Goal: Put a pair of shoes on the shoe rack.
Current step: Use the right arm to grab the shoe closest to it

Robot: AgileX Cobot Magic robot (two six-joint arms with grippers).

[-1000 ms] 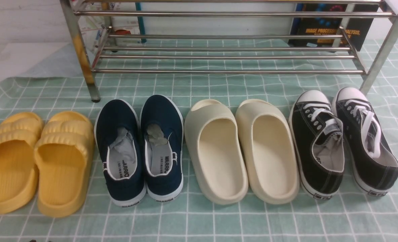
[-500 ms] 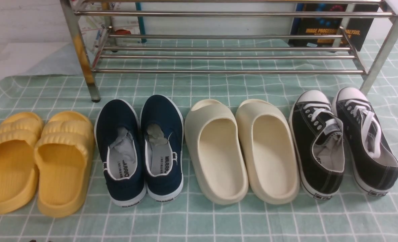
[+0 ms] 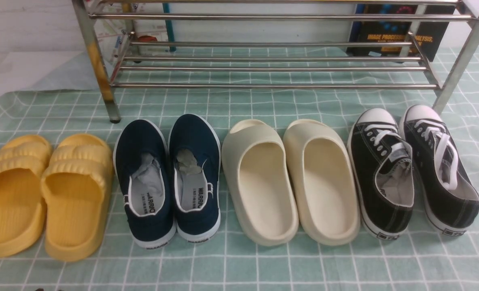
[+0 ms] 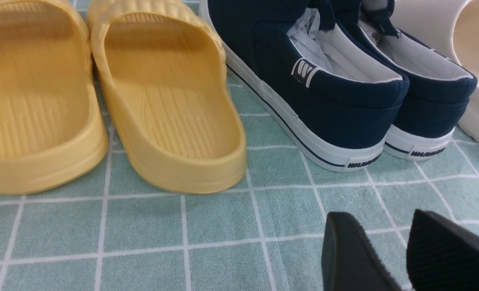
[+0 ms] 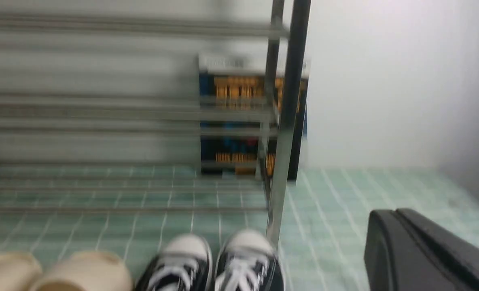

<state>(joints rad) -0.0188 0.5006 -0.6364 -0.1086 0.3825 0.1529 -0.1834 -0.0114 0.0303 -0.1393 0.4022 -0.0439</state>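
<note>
Two black canvas sneakers (image 3: 389,161), rubber-toed, sit right of frame in the front view. The right gripper (image 5: 395,216) is clenched on nothing. The left gripper (image 4: 379,220) hangs parted over checked cloth (image 4: 142,226).

The only change is at the right gripper (image 5: 389,216). Its jaws were apart a second ago. They have since drawn together and now lie flat against each other with nothing between them. The gripper hangs in the air over the checked cloth (image 5: 336,202), off to the side of the shoe rack (image 5: 282,161). Its wrist view is smeared by motion, so the rack's bars and the pair of shoes (image 5: 211,264) look soft-edged. The front view shows no other difference.
</note>
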